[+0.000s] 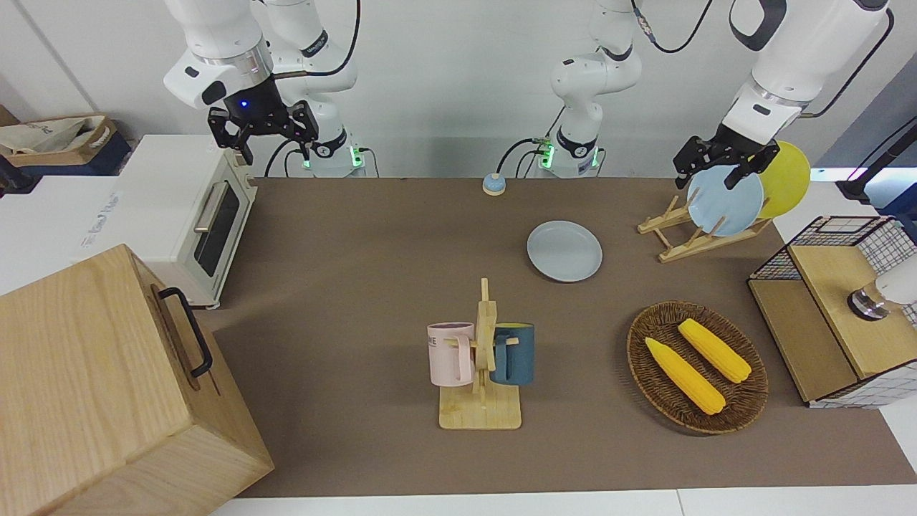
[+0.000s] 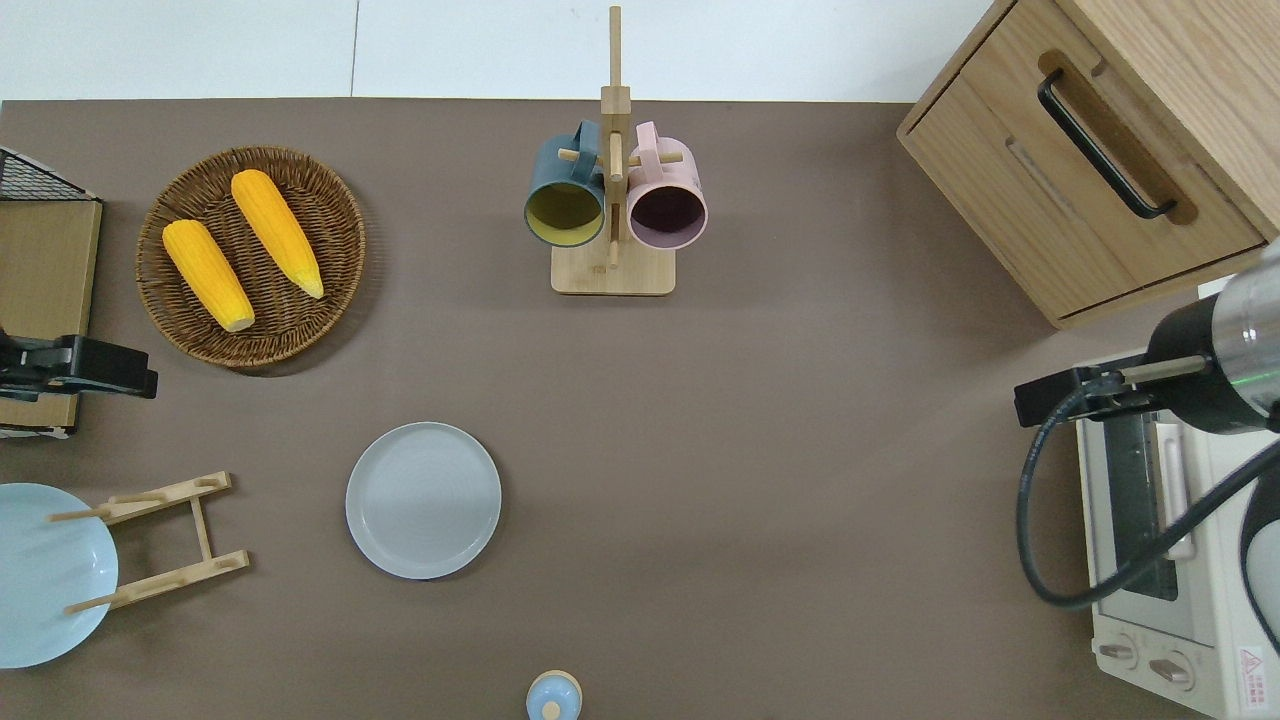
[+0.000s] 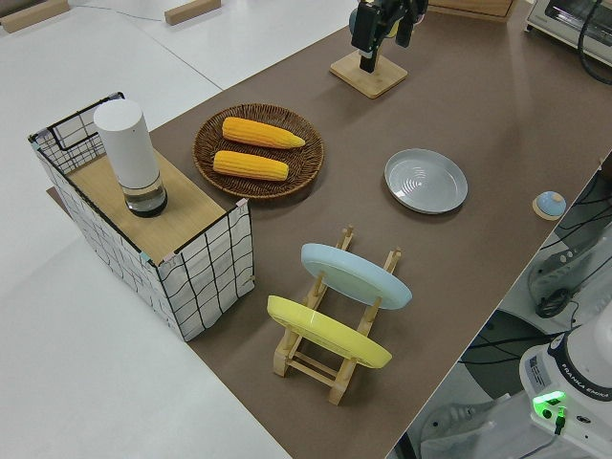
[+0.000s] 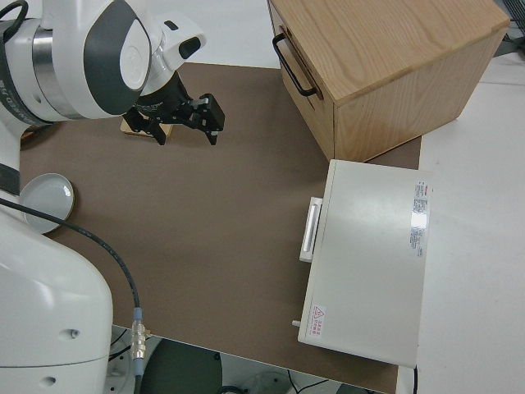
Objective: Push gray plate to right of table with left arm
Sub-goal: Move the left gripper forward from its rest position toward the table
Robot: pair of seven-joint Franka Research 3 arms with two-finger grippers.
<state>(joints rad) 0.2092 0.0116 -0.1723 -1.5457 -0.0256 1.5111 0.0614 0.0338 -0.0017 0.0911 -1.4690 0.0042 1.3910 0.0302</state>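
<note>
The gray plate [image 1: 564, 251] [image 2: 423, 500] [image 3: 426, 180] [image 4: 47, 195] lies flat on the brown table [image 1: 358, 251] [image 2: 750, 450], nearer to the robots than the mug stand and beside the dish rack. My left gripper [image 1: 707, 175] [image 2: 140, 375] [image 3: 382, 38] hangs open in the air with nothing in it. It is over the table's left-arm end, between the wicker basket and the dish rack, well apart from the plate. My right arm is parked, its gripper [image 1: 276, 149] [image 4: 187, 135] open and empty.
A wooden rack [image 1: 688, 236] [image 2: 192, 493] holds a light-blue plate [image 1: 725, 201] and a yellow plate [image 1: 788, 179]. A wicker basket [image 1: 645, 358] [image 2: 340, 240] holds two corn cobs. Also here are a mug stand [image 1: 481, 373], a small bell [image 1: 493, 185], a wire shelf [image 1: 831, 315], a toaster oven [image 1: 179, 215] and a wooden cabinet [image 1: 93, 387].
</note>
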